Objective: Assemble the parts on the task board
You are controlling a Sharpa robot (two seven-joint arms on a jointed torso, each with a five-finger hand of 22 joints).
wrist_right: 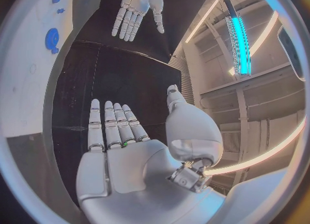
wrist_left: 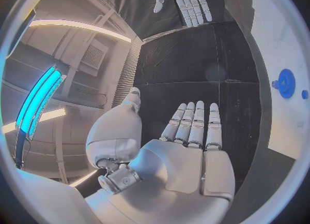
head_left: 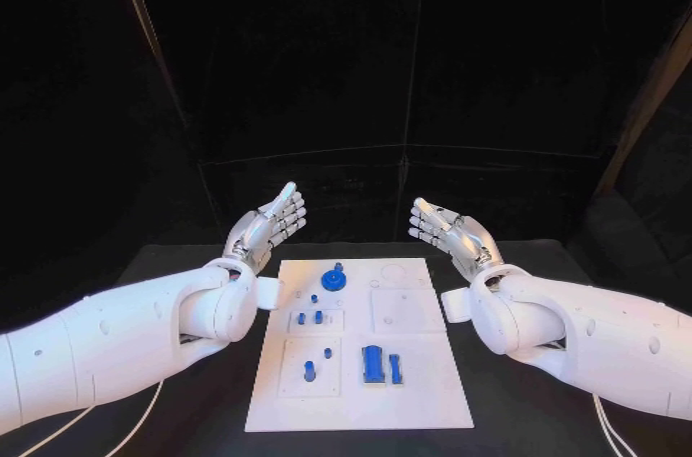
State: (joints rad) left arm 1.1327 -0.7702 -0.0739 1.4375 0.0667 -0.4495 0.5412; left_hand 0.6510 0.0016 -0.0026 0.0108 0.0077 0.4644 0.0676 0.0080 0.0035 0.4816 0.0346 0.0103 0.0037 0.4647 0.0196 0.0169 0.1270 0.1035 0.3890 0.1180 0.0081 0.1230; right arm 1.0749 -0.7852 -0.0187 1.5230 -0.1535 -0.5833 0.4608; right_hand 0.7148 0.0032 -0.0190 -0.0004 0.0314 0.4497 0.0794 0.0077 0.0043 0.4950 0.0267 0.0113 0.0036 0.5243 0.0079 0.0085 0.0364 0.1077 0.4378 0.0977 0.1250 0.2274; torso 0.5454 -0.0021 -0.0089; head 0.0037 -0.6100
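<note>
Big enough to tell shapes among the blue parts (head_left: pixel 378 364) on the task board (head_left: pixel 411 407). Board cut off at the circle's rim in both wrist views, with few parts showing. Left arm (head_left: pixel 101 342) hiding part of the counter (head_left: pixel 498 402) beside the board.

Task board (head_left: pixel 418 397): middle of table (head_left: pixel 534 417), between both arms.
Left hand (head_left: pixel 267 227): beyond board's far-left corner.
Right hand (head_left: pixel 450 235): beyond far-right corner.
Parts (head_left: pixel 378 365): on board.
</note>
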